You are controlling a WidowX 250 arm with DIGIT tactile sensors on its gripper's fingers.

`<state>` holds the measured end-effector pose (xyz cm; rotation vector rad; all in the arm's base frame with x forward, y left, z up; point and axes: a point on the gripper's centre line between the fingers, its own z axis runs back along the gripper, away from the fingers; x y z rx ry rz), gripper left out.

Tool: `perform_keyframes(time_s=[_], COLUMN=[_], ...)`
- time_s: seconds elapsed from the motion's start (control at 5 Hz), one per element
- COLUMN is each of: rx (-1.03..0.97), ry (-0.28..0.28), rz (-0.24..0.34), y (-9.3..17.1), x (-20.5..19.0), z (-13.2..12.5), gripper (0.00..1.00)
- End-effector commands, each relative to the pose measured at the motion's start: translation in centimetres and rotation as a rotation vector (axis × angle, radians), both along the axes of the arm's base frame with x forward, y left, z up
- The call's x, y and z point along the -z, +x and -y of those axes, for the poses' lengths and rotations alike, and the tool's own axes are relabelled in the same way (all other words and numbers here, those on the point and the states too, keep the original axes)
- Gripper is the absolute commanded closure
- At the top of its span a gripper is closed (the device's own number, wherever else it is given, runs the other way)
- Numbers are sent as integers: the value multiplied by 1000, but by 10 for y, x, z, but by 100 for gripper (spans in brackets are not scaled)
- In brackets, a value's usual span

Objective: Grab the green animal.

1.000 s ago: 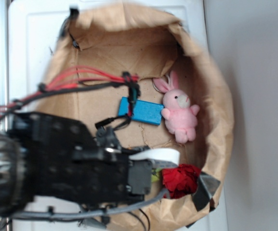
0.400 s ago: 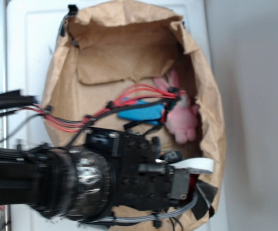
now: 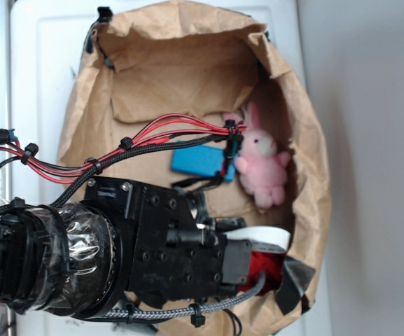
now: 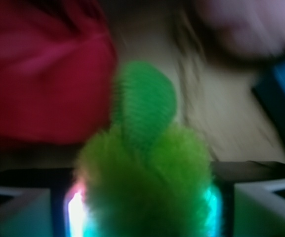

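Note:
The green animal fills the lower middle of the wrist view: fuzzy lime fur with a darker green leaf-shaped flap sticking up. It sits between the two pads of my gripper and touches both, so the gripper is shut on it. In the exterior view my gripper is low inside the brown paper bag, by its near right wall. The arm hides the green animal there.
A crumpled red bundle lies right against the gripper and shows as the red mass at upper left. A pink plush bunny and a blue block lie further into the bag. The bag's walls stand close around.
The arm has reached further right and deeper into the bag, onto the spot beside the red bundle. Its red cables have swung across the blue block and the bunny.

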<state>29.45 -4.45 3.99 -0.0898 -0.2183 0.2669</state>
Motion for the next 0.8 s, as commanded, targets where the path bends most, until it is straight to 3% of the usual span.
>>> perform_keyframes(time_s=[0.0,0.2,0.4,0.6], rx=[-21,-18,-36,-18], ry=[-63,-100,32,102], rz=[160,156,222,208], y=[-5,-8,-15,-22], x=[-91,-123,-154,-170], z=[-36,-55,-62,-55], gripper=[100,100,100,100])
